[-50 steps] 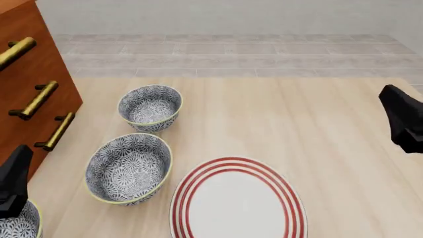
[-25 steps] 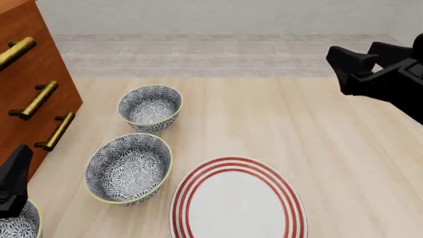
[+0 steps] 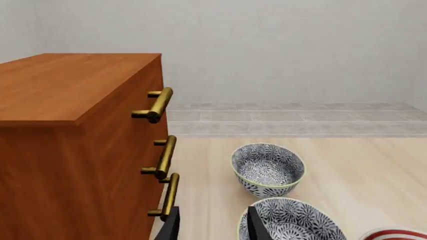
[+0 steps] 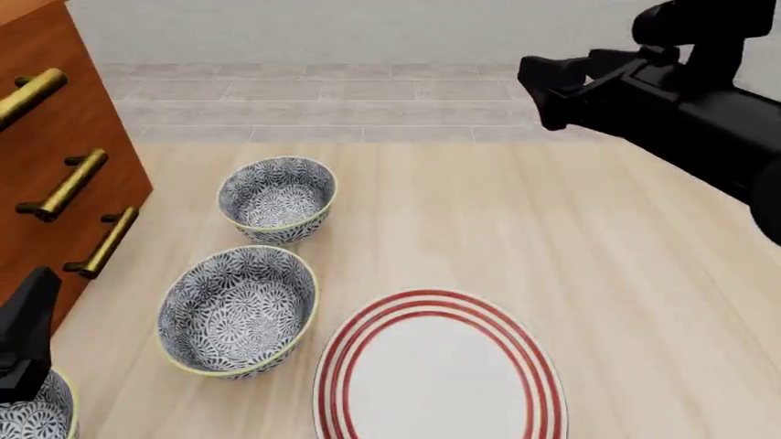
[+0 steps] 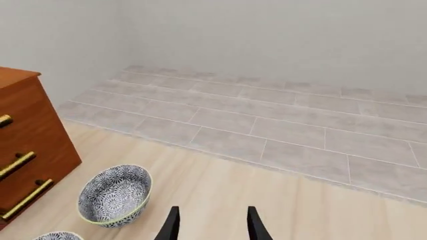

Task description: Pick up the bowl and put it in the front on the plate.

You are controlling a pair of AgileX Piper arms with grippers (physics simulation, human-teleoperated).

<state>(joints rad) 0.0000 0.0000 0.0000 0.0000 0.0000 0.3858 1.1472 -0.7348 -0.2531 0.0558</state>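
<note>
Worktop (image 4: 586, 274): pale wood, carrying three patterned bowls and one plate.
Plate (image 4: 440, 370): white with red rings, flat at the near edge, centre, partly cut off by the picture edge.
Nearest bowl (image 4: 35, 416): blue-grey floral, at the near left corner, mostly out of view beneath the left arm.
Middle bowl (image 4: 238, 309): same pattern, upright, just left of the plate, apparently not touching it.
Far bowl (image 4: 277, 198): same pattern, upright, beyond the middle bowl and close to it.
Drawer cabinet (image 4: 49, 165): brown wood with brass handles, along the left side.
Left claw (image 3: 212, 225): fingers apart, nothing between them, low at the near left over the nearest bowl.
Right claw (image 5: 210, 225): fingers apart and empty, raised over the far right of the worktop, well away from every bowl.
Floor (image 5: 280, 120): grey tiles beyond the worktop.
</note>
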